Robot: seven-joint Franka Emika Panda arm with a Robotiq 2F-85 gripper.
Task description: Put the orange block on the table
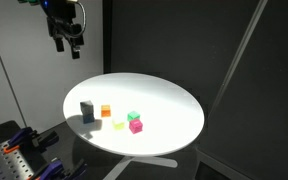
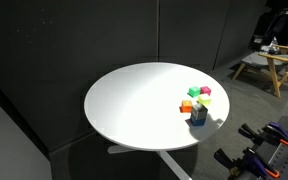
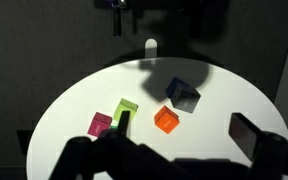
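The orange block is a small bright cube resting on the round white table, right next to a dark blue cube. It shows in both exterior views and in the wrist view. My gripper hangs high above the table's edge, well clear of the blocks. In the wrist view its two dark fingers stand wide apart with nothing between them. The table also shows in the other views.
A pink cube and a green block lie close beside the orange block. Black panels ring the table. A wooden armchair stands at the back, and clamps and tools lie on a bench beside the table.
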